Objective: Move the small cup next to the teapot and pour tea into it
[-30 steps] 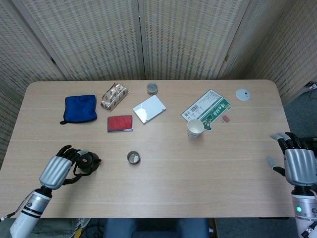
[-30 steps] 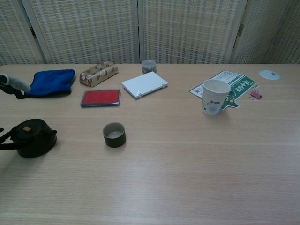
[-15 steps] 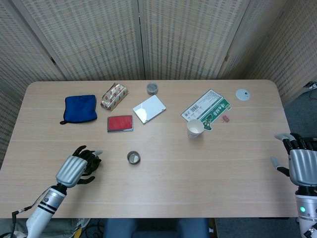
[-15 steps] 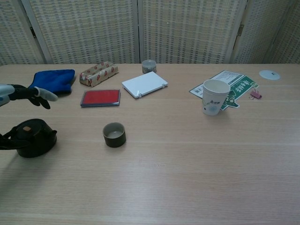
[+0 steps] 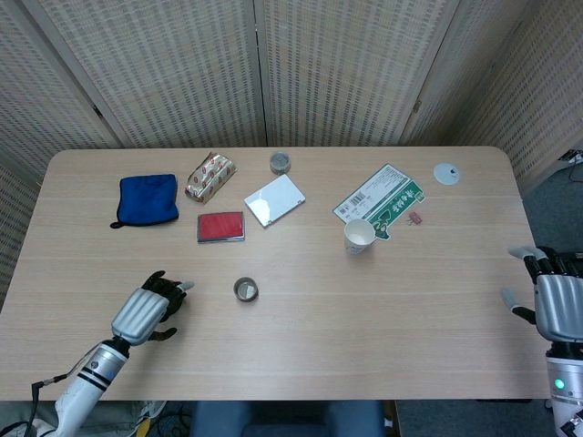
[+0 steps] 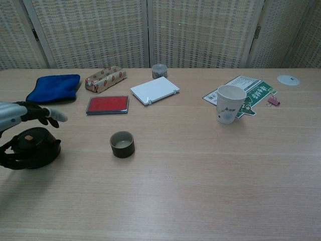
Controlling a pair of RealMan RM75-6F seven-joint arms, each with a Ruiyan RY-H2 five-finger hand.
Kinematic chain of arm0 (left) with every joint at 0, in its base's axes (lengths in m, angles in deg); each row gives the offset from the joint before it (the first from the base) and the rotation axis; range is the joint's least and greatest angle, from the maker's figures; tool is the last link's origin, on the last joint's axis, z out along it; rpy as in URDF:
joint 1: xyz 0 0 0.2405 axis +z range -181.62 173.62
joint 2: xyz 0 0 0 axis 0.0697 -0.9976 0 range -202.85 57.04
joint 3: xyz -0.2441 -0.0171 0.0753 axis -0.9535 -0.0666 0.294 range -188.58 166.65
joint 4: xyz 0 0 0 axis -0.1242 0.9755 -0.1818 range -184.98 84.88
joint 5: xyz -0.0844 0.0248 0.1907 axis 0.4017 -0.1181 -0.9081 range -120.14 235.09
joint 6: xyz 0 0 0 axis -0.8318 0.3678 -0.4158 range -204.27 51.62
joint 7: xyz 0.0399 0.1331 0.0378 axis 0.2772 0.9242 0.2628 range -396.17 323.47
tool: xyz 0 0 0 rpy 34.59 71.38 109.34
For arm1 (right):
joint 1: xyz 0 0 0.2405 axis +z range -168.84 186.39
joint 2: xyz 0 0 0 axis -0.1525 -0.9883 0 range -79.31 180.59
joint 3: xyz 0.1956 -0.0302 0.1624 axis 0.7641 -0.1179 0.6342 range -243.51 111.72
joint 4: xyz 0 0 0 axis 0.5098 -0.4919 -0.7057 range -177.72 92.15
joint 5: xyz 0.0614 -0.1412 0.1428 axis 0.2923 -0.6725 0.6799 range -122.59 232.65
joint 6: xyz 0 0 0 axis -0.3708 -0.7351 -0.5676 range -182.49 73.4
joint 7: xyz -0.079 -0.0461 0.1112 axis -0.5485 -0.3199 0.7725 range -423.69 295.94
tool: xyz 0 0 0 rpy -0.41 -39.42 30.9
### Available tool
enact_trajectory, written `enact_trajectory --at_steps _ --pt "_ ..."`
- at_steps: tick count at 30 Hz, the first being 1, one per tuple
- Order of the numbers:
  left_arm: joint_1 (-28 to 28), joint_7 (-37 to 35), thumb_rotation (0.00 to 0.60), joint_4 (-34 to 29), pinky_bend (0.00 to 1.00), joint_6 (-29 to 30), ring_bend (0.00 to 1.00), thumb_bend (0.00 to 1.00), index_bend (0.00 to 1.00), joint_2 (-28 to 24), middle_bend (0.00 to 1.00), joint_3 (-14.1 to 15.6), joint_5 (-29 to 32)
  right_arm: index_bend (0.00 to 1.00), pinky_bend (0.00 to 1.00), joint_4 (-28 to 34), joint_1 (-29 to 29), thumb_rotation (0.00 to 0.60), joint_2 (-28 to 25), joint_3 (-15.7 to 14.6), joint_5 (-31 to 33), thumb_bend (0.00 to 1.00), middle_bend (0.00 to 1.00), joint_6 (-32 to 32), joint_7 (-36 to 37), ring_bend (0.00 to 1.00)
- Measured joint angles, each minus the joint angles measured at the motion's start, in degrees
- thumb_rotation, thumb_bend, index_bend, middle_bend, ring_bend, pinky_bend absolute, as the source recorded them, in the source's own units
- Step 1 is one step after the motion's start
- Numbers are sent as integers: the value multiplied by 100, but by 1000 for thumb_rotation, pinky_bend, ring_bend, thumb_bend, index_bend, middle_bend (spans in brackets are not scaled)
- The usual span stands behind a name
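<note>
Black teapot point(image 6: 31, 148) sits half hidden beneath the left hand point(image 5: 146, 309).

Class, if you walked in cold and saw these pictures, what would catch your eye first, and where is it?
Most likely the left hand hovering over the dark teapot at the table's near left. Next, the small cup just right of the teapot, and the white paper cup further right, beside a green leaflet.
</note>
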State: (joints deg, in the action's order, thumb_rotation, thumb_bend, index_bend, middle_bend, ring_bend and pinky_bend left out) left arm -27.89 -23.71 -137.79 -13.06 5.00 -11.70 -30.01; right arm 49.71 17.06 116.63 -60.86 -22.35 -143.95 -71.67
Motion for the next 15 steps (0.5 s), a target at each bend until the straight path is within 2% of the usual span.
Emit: enact_trajectory --at_steps 15 --pt "-143 -10 600 616 68 -163 235 202 146 -126 224 34 138 298 307 109 -88 600 -10 115 -61 200 288 79 -104 185"
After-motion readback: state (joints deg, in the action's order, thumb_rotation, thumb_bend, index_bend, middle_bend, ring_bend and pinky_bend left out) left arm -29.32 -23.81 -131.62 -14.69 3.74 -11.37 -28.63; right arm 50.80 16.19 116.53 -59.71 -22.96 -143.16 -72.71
